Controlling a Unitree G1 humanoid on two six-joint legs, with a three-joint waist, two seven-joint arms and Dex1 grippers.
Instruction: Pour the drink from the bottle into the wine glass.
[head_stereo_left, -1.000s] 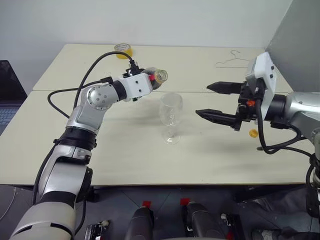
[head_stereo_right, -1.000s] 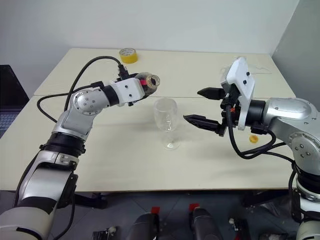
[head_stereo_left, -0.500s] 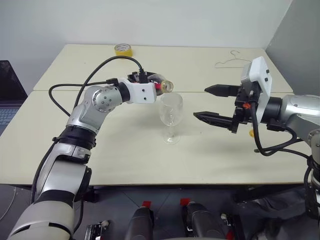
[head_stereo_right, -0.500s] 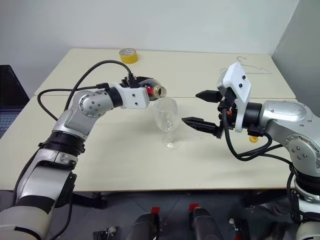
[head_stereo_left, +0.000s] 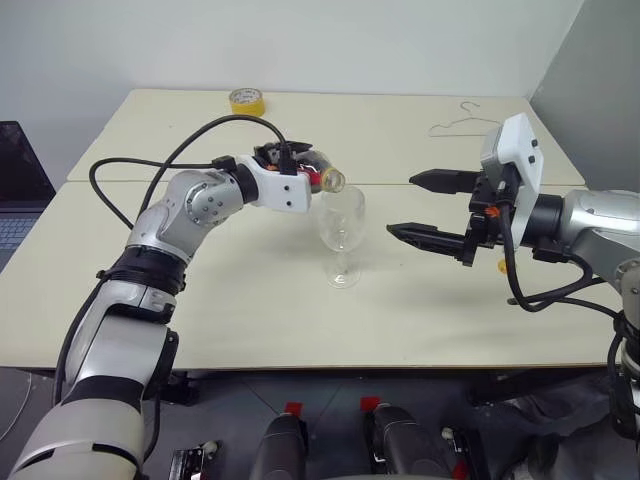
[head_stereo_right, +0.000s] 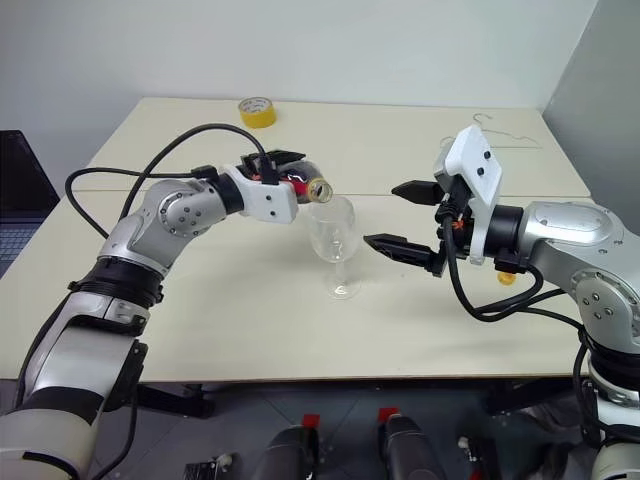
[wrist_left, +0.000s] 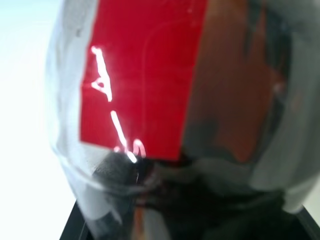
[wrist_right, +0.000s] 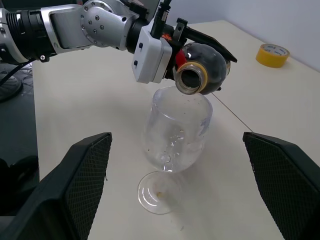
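Uncapped, tipped bottle (wrist_right: 200, 67), dark-filled

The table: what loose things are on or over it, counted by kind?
Bottles: 1, the bottle, tipped over the glass in the left gripper
Glasses: 1, the wine glass
Tape rolls: 1, yellow tape roll
Wire hangers: 1, hanger
Small yellow caps: 1, cap
Total: 5

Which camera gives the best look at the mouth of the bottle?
The right wrist view: the bottle faces that camera, its open mouth just above the wine glass rim. Both eye views show the mouth small and side-on; the left wrist view shows just the red label up close.
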